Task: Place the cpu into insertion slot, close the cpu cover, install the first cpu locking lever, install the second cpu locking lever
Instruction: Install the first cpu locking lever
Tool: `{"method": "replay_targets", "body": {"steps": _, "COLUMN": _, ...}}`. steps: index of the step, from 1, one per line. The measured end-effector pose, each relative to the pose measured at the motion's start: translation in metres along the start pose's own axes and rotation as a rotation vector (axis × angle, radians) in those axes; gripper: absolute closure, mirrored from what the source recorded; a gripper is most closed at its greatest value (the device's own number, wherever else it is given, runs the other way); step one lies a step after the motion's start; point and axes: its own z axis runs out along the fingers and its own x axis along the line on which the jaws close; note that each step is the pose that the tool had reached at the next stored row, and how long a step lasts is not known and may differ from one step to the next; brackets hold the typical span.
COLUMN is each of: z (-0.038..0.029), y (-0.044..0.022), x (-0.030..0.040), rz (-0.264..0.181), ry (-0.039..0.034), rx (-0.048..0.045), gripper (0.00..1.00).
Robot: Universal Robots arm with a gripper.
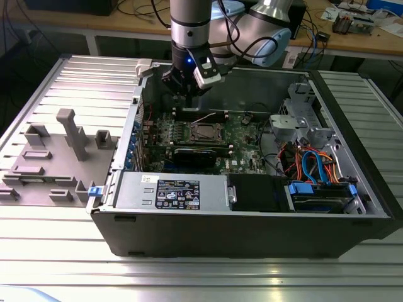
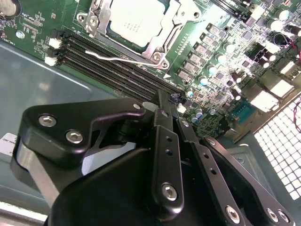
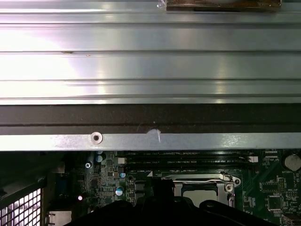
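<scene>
The cpu (image 2: 135, 20) lies with its silver-grey top up in the insertion slot (image 1: 206, 132) in the middle of the green motherboard. The cpu cover (image 2: 161, 43), a silvery frame, lies flat around it. A thin silvery locking lever (image 2: 117, 57) sticks out from the socket's corner across the black memory slots (image 2: 103, 66). My gripper (image 2: 169, 98) hangs above the memory slots beside the socket, fingers together and holding nothing. In the exterior view the gripper (image 1: 187, 94) is just behind the socket, inside the case. The first wrist view has the socket (image 3: 202, 181) below the case wall.
The open computer case (image 1: 119, 157) lies on a ribbed metal table. A black expansion card (image 1: 200, 154) sits in front of the socket, and a labelled power supply (image 1: 170, 192) in front of that. Drive bays and cables (image 1: 315, 167) fill the exterior view's right. A grey fixture (image 1: 56, 157) lies to the left.
</scene>
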Motion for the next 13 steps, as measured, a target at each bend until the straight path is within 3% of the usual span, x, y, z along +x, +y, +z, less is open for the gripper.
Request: {"method": "replay_targets", "body": {"steps": 13, "z": 0.0003, "y": -0.0015, "x": 0.0000, "rz": 0.000, "ry": 0.0001, "rx": 0.0000, "gripper": 0.89}}
